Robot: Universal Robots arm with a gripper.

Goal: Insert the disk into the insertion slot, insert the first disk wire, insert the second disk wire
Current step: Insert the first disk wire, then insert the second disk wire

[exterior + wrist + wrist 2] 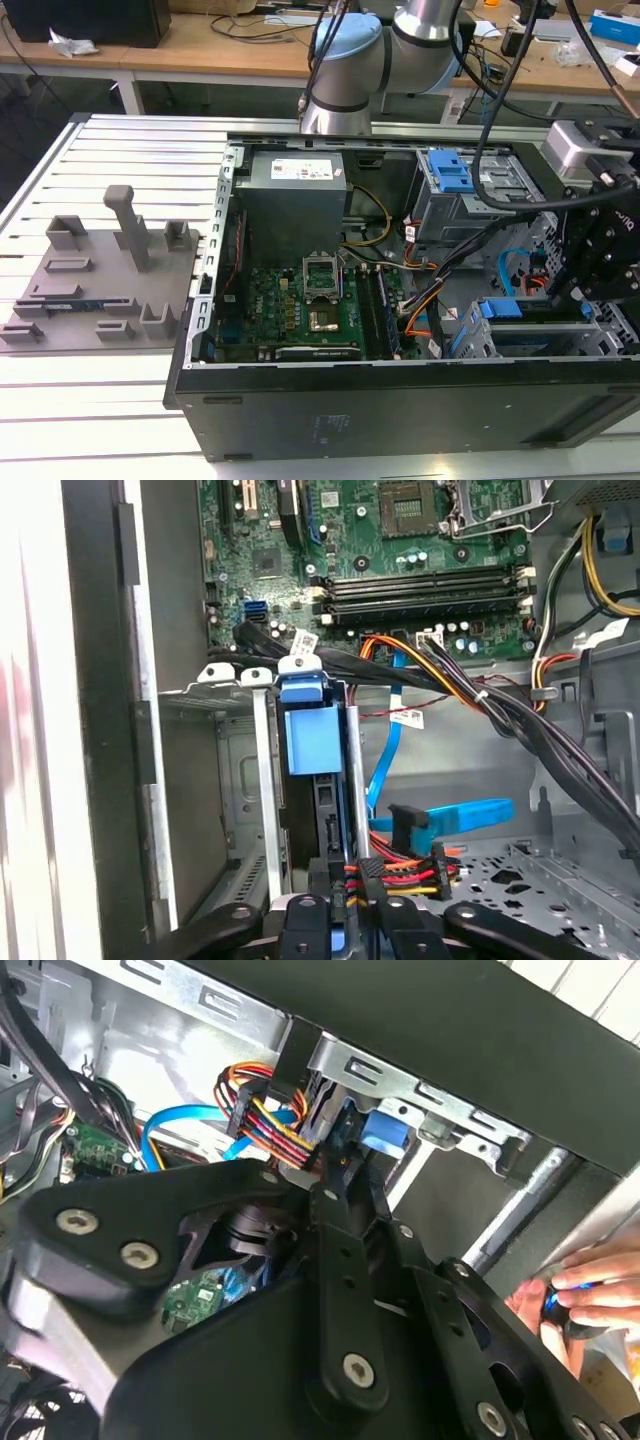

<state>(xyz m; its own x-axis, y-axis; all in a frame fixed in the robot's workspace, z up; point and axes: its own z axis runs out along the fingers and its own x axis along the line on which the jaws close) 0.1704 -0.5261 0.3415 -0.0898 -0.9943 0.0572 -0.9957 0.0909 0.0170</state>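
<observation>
The disk (325,815), in its blue carrier (312,735), sits inside the insertion slot (265,780), the low grey cage at the case's front corner (470,345). My gripper (345,912) hovers at the disk's open end. Its fingers (330,1260) are opening to let go of the black plug of a red, yellow and black disk wire (400,877), pressed against the disk's edge. The coloured bundle (275,1120) runs up to the fingertips in the second wrist view. A flat blue disk wire (450,815) with a black plug lies loose just beside it.
A taller cage with a blue latch (455,175) stands behind the gripper (580,290). A thick black cable bundle (540,730) crosses the bay. The motherboard (310,310) and power supply (295,195) fill the case's middle. A person's hand (580,1295) rests outside the case wall.
</observation>
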